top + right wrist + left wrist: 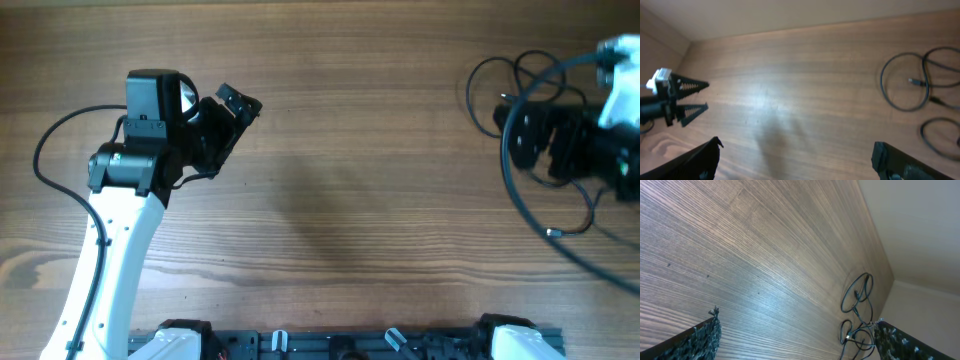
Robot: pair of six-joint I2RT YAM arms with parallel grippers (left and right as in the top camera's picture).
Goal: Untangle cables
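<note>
Looped black cables point(856, 296) on far wooden table point(765, 255)

brown wood-grain table point(360, 170), plain beige wall point(920, 220) along its edge, soft sheen

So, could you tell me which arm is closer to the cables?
The right arm: it hangs over the cables, while the left arm stands far off on the opposite side.

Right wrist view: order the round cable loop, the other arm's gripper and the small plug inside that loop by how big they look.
1. The round cable loop and the left gripper: about alike. The gripper is farther off and cut by the frame edge, so they stay unranked.
2. The small plug inside the loop: clearly smallest.
</note>
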